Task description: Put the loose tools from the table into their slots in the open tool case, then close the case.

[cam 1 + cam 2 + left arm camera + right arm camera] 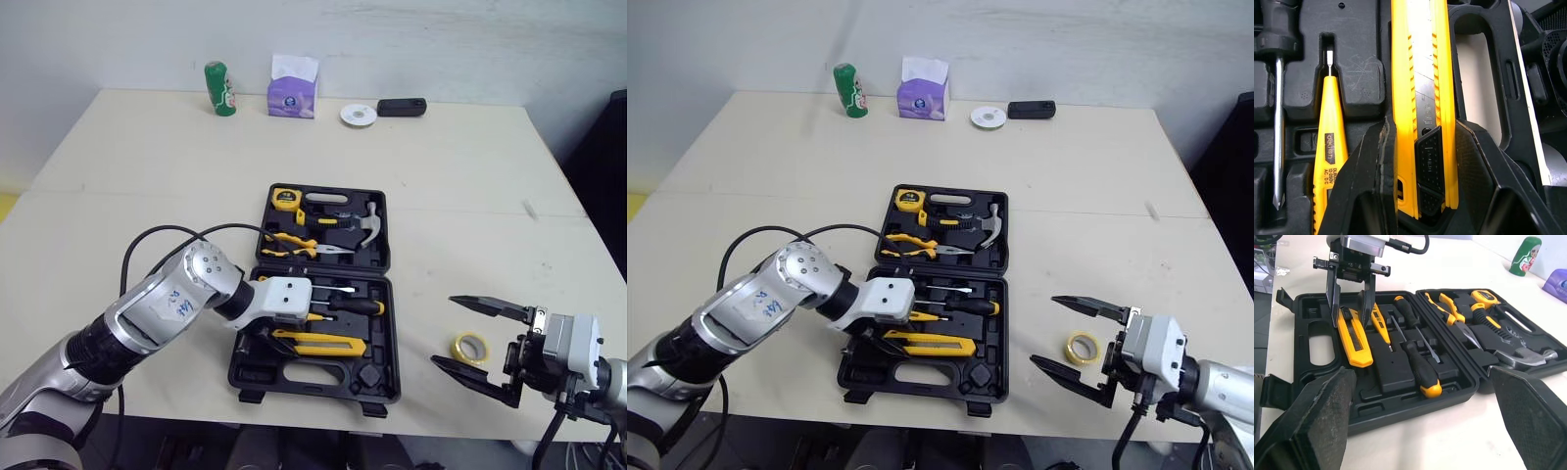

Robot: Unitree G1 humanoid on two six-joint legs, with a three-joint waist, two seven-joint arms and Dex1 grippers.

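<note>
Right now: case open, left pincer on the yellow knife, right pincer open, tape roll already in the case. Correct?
No. The tape roll is not in the case; it lies on the table by the right pincer, as the left eye view shows. The rest holds: case open, left pincer on the yellow knife, right pincer open.

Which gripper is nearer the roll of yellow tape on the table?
Right. The right gripper hangs open close by the tape roll; the left gripper is over at the knife in the case.
</note>
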